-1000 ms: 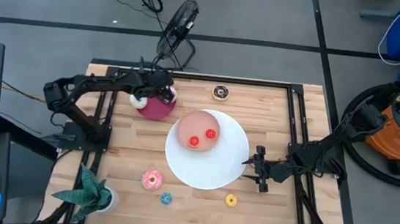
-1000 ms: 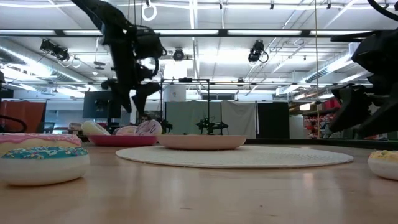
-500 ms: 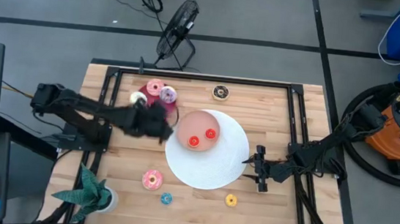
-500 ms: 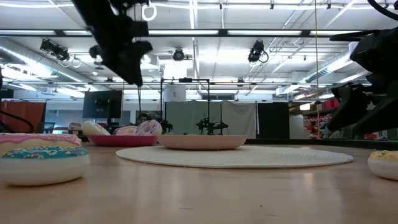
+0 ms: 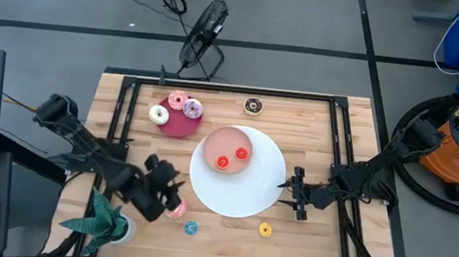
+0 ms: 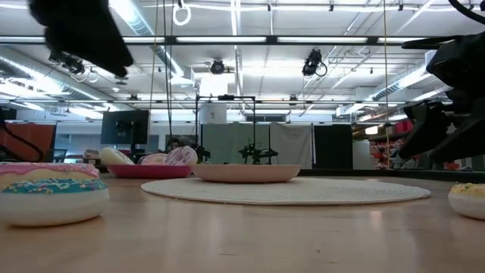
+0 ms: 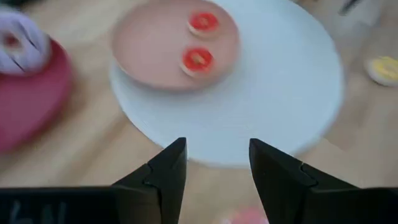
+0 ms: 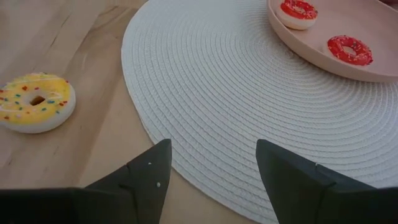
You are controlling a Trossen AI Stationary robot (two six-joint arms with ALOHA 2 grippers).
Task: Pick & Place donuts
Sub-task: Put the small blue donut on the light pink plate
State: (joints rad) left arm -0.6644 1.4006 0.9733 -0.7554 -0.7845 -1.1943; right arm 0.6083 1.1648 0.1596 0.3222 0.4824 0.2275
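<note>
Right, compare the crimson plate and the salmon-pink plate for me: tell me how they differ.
The crimson plate lies on bare wood near the table's far left; the salmon-pink plate sits on the white disc. The crimson plate holds three larger frosted donuts, pink, purple and white; the salmon-pink plate holds two tiny red ones. The crimson plate looks smaller across. Both are round and flat.

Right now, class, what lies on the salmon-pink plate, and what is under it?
Two red donuts lie on the salmon-pink plate. Under it is the white woven mat; the mat's middle is covered.
</note>
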